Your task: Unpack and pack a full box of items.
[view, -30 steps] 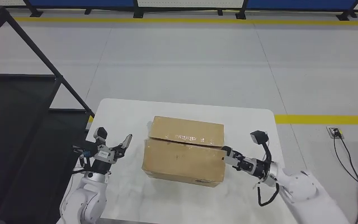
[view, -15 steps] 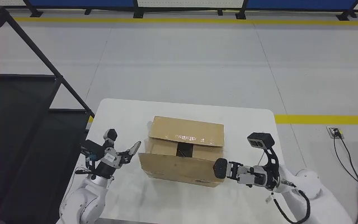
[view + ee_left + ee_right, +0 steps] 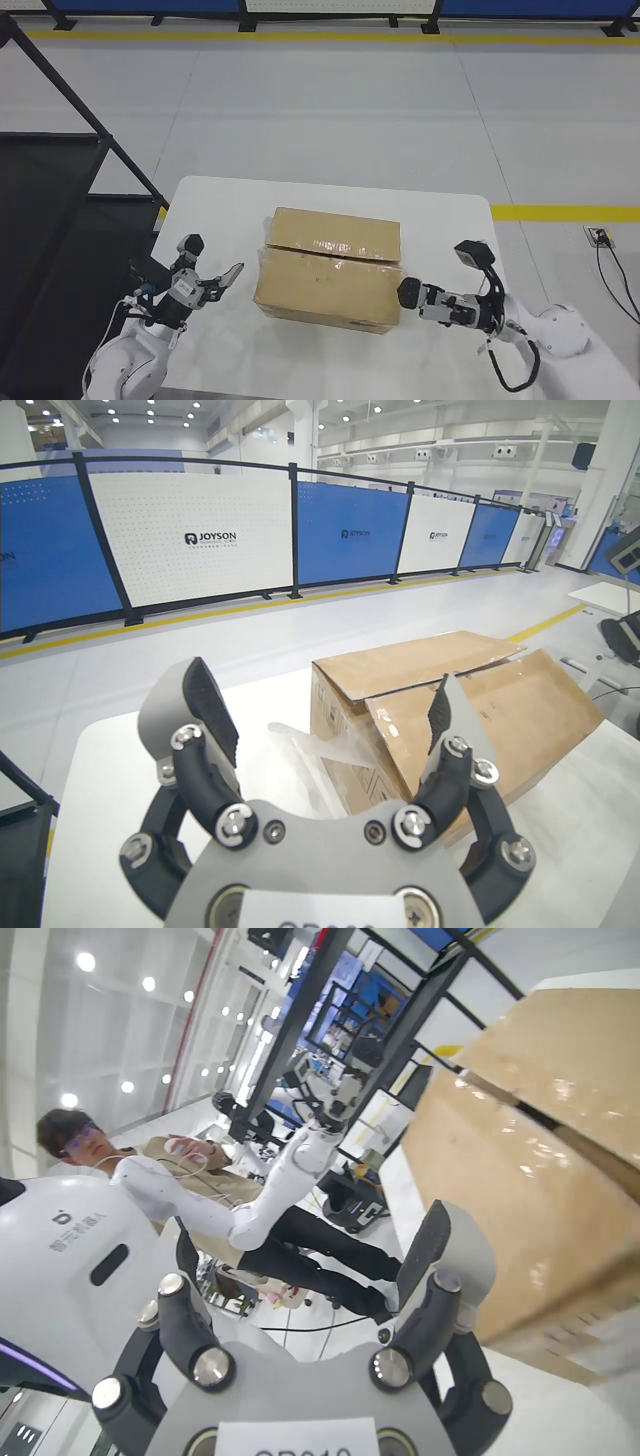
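The box (image 3: pixel 330 265) sat mid-worktop (image 3: pixel 220 210), its top flaps folded down with a narrow gap between them. Loose clear tape (image 3: pixel 320 745) hung at its left end. The left claw (image 3: pixel 213 262) was spread wide and empty, near that end but apart from it. The right claw (image 3: pixel 408 292), also wide and empty, was just beside the box's near right corner.

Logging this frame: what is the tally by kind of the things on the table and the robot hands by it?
Brown cardboard box: 1
Loose strip of clear tape at the box's end: 1
Robot hands: 2 (left hand, right hand)
Total: 4
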`<state>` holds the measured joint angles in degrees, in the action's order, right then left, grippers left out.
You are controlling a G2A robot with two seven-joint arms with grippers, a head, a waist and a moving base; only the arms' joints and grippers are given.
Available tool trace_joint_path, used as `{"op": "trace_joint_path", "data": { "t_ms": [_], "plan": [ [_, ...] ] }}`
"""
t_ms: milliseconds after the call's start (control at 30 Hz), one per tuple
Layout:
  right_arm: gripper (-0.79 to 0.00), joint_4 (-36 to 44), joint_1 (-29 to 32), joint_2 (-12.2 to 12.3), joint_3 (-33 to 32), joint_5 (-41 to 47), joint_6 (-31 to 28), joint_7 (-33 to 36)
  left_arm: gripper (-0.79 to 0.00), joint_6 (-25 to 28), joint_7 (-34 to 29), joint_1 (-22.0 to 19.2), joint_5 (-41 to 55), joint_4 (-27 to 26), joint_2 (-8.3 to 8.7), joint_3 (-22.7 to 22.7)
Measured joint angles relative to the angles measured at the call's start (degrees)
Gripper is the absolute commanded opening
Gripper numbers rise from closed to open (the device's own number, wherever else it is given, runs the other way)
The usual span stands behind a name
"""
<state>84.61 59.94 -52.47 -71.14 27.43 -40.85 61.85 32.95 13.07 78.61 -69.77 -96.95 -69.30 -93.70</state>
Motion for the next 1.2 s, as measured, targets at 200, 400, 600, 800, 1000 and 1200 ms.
{"op": "trace_joint_path", "data": {
  "t_ms": [200,400,600,800,1000,1200],
  "plan": [
    [0.000,-2.99,-1.68,-0.86,1.46,-10.87,3.54,-10.18,0.000,-0.88,0.26,0.20,0.39,-0.03,0.14,-0.08],
    [0.000,-4.00,-2.86,-1.59,3.05,-13.74,3.95,-14.45,0.000,-1.32,0.36,0.25,0.72,-0.13,0.28,-0.09],
    [0.000,-4.03,-3.81,-2.11,5.19,-4.41,-0.88,-7.60,0.000,-1.85,0.20,-0.05,1.24,0.38,0.39,0.17],
    [0.000,-0.31,-4.35,-1.62,6.46,7.34,-0.39,1.38,0.000,-4.10,0.47,-1.01,2.97,1.12,0.29,0.64],
    [0.000,6.84,-2.52,0.33,6.68,9.11,3.99,5.60,0.000,0.22,-1.12,-1.37,1.83,1.04,0.62,2.00],
    [0.000,9.41,-1.52,2.22,8.48,4.34,4.94,6.54,0.000,12.26,-3.86,-1.23,1.17,1.84,1.68,1.30]
  ]
}}
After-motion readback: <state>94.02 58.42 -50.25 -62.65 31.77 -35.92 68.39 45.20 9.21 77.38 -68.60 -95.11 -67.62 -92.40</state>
